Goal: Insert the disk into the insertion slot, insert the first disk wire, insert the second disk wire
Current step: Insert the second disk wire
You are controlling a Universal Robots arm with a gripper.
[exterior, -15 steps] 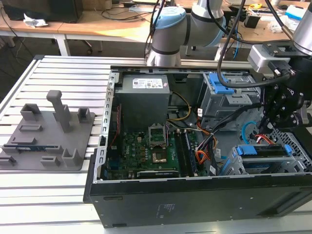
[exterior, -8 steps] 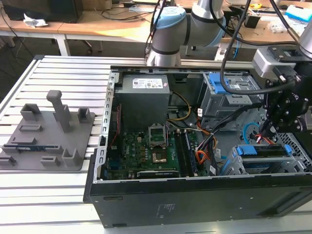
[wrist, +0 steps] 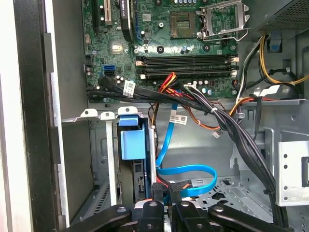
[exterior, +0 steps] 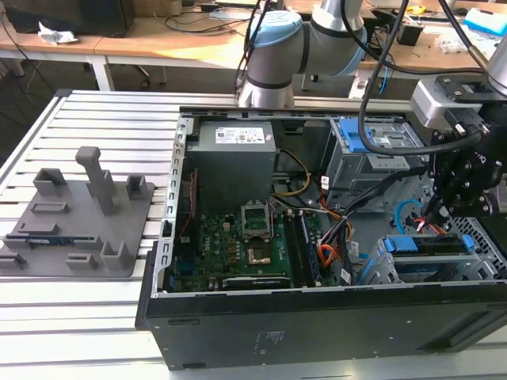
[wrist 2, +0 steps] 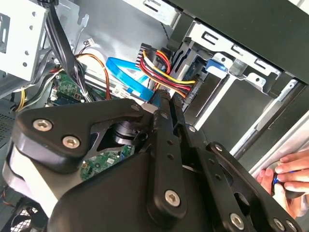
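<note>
Just in front of the gripper [wrist: 166, 195], in the first wrist view, the second disk wire [wrist: 186, 170] curls in a flat light-blue loop and climbs toward the motherboard [wrist: 159, 43]. A thick bundle of black cables [wrist: 227, 125] crosses beyond that loop, running diagonally past one side of the fingers. On the gripper's other side, close by, the disk [wrist: 132, 145] sits edge-on in the insertion slot [wrist: 112, 159], its blue carrier tab facing the camera.

In the second wrist view a hand [wrist 2: 287, 181] rests at the outer edge of the case, behind the gripper's linkage. In the exterior view the grey power supply [exterior: 235, 162] stands well away from the gripper [exterior: 440, 214], across the open case [exterior: 317, 317], and a grey fixture plate [exterior: 79, 210] lies outside the case on the slatted table [exterior: 47, 317].

The fingers are drawn together around the black plug of the first disk wire [wrist 2: 164, 72], pinching it at their tips; its red, orange, yellow and black strands fan out just past the fingertips, right at the rear of the disk.
</note>
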